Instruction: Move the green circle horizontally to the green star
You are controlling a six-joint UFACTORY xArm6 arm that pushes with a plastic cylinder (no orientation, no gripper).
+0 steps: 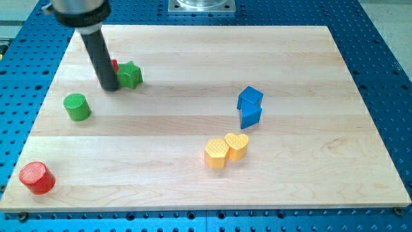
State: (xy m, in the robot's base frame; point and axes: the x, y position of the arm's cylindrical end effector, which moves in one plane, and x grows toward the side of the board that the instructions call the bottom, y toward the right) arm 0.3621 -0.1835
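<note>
My tip (110, 87) holds nothing and sits just left of the green star (130, 75), near the table's top-left corner. The green circle (77, 106) lies apart, nearer the left edge.

red block (114, 64) mostly hidden behind the rod (100, 55), shape unclear, rod top cut off

Bright, even light falls on the tabletop (193, 58); blocks there cast short, soft shadows. The picture is sharp, with a faint sheen across the pale wood.
</note>
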